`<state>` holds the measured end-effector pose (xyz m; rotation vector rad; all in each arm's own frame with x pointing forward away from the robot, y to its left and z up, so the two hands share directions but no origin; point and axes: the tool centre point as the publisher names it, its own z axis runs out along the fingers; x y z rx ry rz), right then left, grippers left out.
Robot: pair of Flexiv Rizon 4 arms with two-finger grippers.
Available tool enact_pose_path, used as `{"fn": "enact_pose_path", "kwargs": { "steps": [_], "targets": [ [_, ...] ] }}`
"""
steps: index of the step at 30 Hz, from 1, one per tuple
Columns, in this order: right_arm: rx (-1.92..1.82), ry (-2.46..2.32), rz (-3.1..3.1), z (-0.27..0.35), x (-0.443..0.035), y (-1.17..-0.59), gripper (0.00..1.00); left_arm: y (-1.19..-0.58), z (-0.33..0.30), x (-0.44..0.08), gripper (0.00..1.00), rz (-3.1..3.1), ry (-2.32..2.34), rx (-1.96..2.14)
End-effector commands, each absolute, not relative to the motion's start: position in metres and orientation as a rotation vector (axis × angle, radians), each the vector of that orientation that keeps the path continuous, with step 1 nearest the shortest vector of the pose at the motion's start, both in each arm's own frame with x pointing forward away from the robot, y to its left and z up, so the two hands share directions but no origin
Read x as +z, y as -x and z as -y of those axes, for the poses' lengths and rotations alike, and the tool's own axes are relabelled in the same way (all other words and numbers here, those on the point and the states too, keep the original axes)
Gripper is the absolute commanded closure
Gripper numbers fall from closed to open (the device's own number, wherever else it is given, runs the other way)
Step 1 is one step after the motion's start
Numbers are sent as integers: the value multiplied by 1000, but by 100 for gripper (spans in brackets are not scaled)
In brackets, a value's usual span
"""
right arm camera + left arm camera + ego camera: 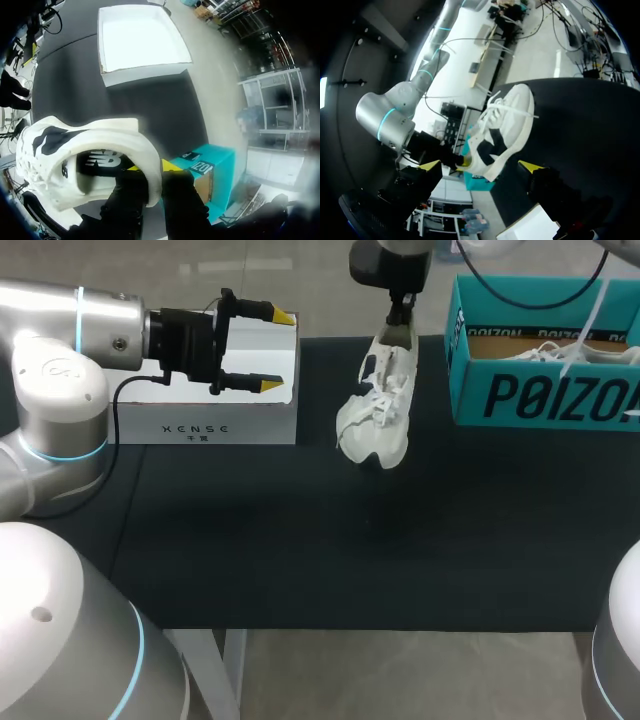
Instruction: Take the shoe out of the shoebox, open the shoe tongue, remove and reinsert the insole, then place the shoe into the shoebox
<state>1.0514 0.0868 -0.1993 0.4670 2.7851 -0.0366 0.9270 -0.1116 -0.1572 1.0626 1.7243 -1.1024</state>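
White sneaker: out of the teal shoebox and near it, hung heel-up with its toe down at the black worktop. Right end effector: clamped on the heel collar, one finger inside the shoe and one outside, probably to hold the shoe steady with laces and tongue facing the other arm. Left end effector: fingers wide apart and empty, above the white box, aimed at the sneaker, seemingly positioned to work the tongue.
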Motion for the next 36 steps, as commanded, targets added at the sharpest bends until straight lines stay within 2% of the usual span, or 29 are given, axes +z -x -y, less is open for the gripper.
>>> {"fn": "enact_pose_path", "kwargs": {
  "steps": [1,7,12,28,36],
  "targets": [
    [-134,-677,-2805,-75,-184,-1070,100,-926,111,-156,0,-1728,-1065,-1100],
    [-353,-1009,-2553,-19,-131,-1115,100,-926,111,-156,0,-1728,-1065,-1100],
    [-548,-1415,-2318,33,-114,-1154,100,-926,111,-156,0,-1728,-1065,-1100],
    [-548,-1415,-2318,33,-114,-1154,100,-926,111,-156,0,-1728,-1065,-1100],
    [-371,-1573,-2493,79,-101,-1183,100,-926,111,-156,0,-1728,-1065,-1100]
  ]
}}
